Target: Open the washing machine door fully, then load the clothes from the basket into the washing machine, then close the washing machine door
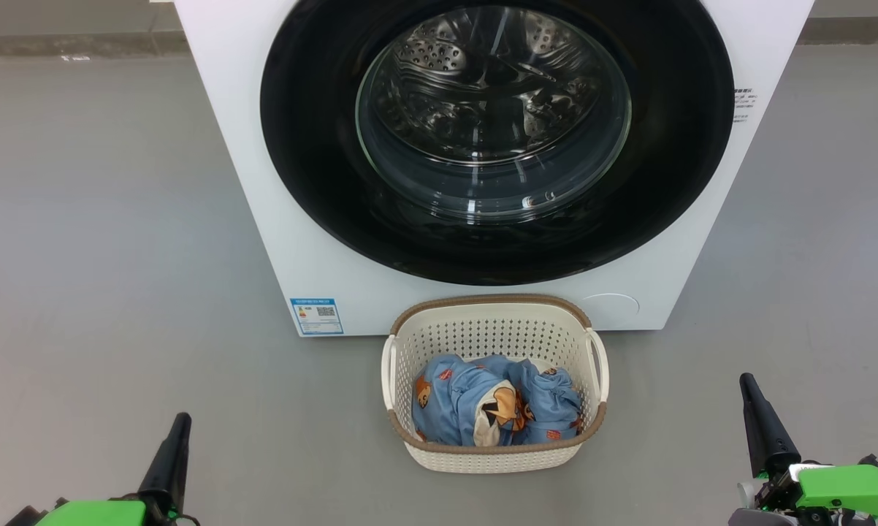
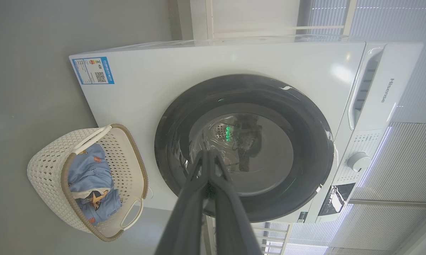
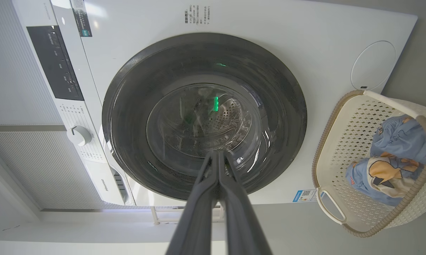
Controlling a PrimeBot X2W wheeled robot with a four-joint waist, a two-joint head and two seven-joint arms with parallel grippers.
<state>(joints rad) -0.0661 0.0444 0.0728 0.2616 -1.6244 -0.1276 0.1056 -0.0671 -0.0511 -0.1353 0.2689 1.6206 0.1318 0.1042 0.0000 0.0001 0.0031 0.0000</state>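
Bundled clothes [image 1: 468, 402] are lying in basket [image 1: 494, 301] just in front of washing machine [image 1: 264, 241], w/ washing machine door [image 1: 315, 146] sitting shut. Left gripper [image 2: 209, 156] & right gripper [image 3: 218, 156] are hovering, fingers pinched together, gripping nothing.

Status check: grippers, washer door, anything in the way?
Both shut, empty: left gripper, right gripper. Task: washing machine door closed; clothes in basket. That basket stands just below door, may crowd its swing.

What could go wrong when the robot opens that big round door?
The washing machine door is shut and its glossy ring looks smooth, so the shut left gripper or right gripper might slip off it. The basket sits right below the door, so a reaching arm might knock it and spill the clothes.
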